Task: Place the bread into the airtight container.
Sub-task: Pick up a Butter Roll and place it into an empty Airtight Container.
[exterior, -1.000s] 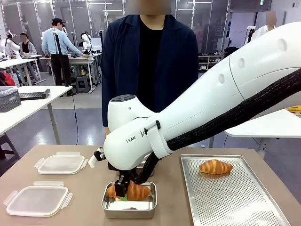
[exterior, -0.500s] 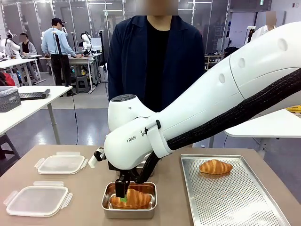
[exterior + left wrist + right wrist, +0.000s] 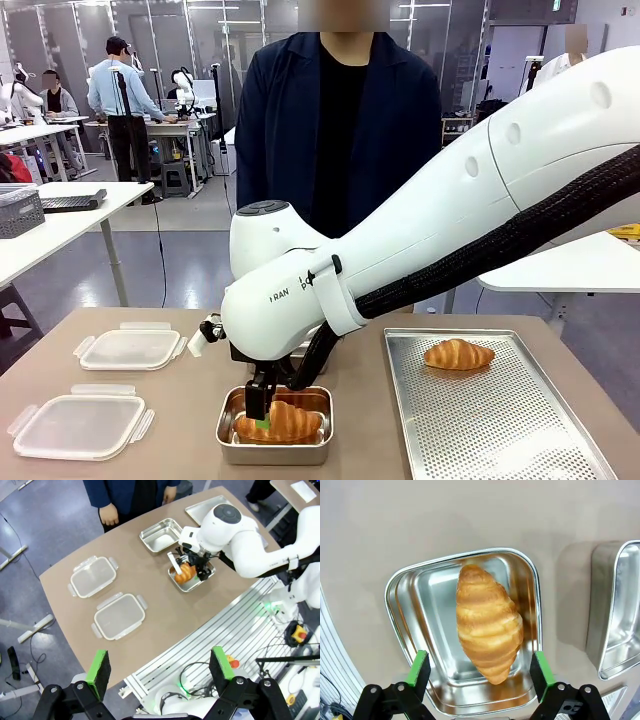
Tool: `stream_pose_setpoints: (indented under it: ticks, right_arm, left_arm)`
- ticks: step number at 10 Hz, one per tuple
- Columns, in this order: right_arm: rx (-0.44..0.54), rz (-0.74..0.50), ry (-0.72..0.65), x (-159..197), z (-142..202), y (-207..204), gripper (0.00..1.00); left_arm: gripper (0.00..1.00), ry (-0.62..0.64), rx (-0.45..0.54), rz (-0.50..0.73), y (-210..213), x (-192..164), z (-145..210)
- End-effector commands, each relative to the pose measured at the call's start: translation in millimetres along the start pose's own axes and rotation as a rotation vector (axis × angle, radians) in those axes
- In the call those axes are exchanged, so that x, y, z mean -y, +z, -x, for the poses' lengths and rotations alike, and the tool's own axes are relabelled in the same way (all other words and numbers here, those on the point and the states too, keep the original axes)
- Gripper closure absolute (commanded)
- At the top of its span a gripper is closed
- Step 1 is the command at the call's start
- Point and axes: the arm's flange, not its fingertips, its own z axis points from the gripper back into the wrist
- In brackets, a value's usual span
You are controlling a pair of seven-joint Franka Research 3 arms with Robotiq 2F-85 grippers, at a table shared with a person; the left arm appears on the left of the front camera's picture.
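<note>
- At the table's left side, two clear clip-on lids lie flat, the far lid (image 3: 128, 348) and the near lid (image 3: 80, 425). Neither sits on a container.
- High above the table, the left gripper (image 3: 159, 667) hangs with its green pads spread wide and nothing between them.
- Front and centre, the croissant (image 3: 285, 422) has just been released. A second ago the right gripper (image 3: 480, 666) pinched it at rim height; now it lies on the floor of the steel container (image 3: 274, 448).
- That gripper hovers just over the bread with its pads spread wide on either side, apart from the crust in the wrist view.
- The release seems complete, so this croissant counts as placed. What is left is lifting clear, and perhaps fitting a lid.
- Just beyond it stands a second steel container (image 3: 160, 534), holding nothing.
- On the right, the perforated tray (image 3: 500, 430) carries a second croissant (image 3: 458, 354) near its far edge.
</note>
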Motion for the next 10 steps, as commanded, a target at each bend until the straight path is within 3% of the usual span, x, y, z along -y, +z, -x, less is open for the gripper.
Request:
stream_pose_setpoints:
  ticks: [1, 9, 10]
  right_arm:
    - [0.000, 0.001, -0.006, -1.5, -0.9, -0.1, 0.00]
    - [0.000, 0.000, 0.000, 0.0, 0.0, 0.0, 0.03]
    - [0.049, -0.002, -0.003, -1.9, 8.8, 33.0, 0.00]
  left_arm:
    - [0.00, -0.009, 0.002, 0.004, 1.7, 1.2, -0.9]
    - [0.00, -0.009, 0.002, 0.004, 1.7, 1.2, -0.9]
    - [0.00, -0.009, 0.002, 0.004, 1.7, 1.2, -0.9]
